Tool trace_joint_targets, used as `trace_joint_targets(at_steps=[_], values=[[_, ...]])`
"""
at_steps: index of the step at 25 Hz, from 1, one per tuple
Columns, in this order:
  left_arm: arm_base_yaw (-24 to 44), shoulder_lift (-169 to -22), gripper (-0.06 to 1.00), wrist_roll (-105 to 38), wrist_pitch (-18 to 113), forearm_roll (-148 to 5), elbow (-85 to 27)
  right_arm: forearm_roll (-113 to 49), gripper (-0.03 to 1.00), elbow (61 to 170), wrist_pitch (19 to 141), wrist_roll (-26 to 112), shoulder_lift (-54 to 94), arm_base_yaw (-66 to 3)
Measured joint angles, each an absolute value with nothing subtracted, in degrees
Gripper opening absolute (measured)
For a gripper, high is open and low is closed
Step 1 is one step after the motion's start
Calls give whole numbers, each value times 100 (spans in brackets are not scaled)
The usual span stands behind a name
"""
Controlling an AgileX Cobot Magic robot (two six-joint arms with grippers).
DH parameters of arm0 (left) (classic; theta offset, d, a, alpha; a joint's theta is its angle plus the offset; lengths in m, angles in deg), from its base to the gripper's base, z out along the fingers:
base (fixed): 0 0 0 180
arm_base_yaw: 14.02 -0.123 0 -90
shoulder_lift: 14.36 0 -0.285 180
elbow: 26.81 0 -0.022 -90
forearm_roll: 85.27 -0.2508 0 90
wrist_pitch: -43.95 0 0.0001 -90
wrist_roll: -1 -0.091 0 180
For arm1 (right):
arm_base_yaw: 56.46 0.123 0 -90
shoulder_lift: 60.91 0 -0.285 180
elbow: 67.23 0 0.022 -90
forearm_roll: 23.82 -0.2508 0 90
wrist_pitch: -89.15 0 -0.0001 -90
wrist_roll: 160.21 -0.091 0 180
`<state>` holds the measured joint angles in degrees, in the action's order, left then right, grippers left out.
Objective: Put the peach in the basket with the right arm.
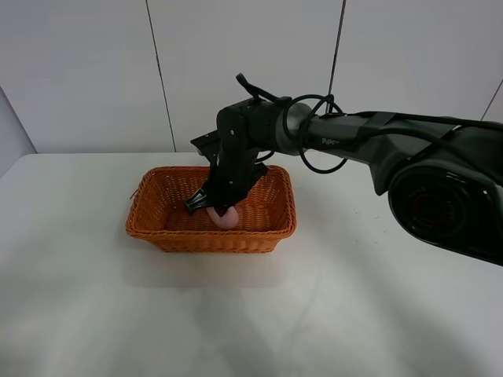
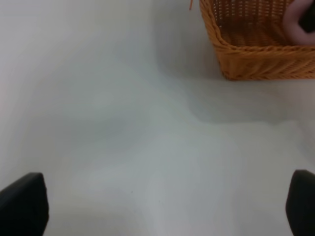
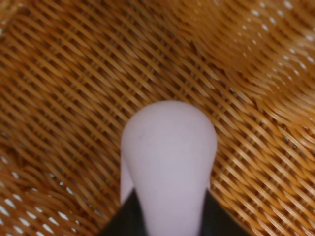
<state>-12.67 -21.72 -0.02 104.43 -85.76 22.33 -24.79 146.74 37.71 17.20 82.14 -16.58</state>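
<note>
- The right claw (image 1: 209, 206) is clamped on the peach (image 1: 223, 218). In the right wrist view its two dark fingers (image 3: 125, 225) press on either side of the pale pink fruit, and the fruit's rounded end juts out past their tips.
- The peach is held inside the basket (image 1: 211, 238), low down and close to the front wall, a little right of the middle in the high view. I cannot tell whether it touches the woven floor.
- In the right wrist view orange-brown weave fills everything behind the peach: the flat floor and a side wall rising from it.
- The right arm (image 1: 354, 141) comes in from the right edge of the high view, crosses above the basket's back rim and bends down into the basket. Loose black cables (image 1: 314, 110) loop above its wrist joint.
- The basket stands on the white worktop (image 1: 330, 314), left of centre, with a long side turned towards the high camera. A stray strand of wicker (image 1: 137, 188) sticks out at its left end.
- The left claw (image 2: 162, 206) has its jaws wide apart and holds nothing. Its black fingertips (image 2: 22, 206) show only at the two lower corners of the left wrist view, over bare worktop.
- In that view it is well apart from the basket. One corner of the basket shows at the far edge, with a patch of the pink peach inside.
- Behind the worktop rises a white panelled wall (image 1: 236, 71).
</note>
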Motion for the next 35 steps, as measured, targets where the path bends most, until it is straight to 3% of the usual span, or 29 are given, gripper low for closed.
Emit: trace_joint_targets(at_steps=[4, 8, 19, 27, 35], values=[[-1267, -2172, 99, -2, 10443, -8576, 2233, -2479, 55, 14681, 3771, 1720, 8224, -1658], [-1267, -2172, 99, -2, 10443, -8576, 2233, -2479, 68, 14980, 3487, 1720, 8224, -1658], [-1267, -2172, 99, -2, 10443, -8576, 2233, -2272, 69, 17416, 2105, 1619, 8224, -1672], [-1267, -2172, 99, -2, 10443, -8576, 2233, -2238, 70, 17478, 1944, 1576, 8224, -1909], [-1267, -2172, 99, -2, 10443, -8576, 2233, -2243, 70, 17478, 1938, 1576, 8224, -2999]])
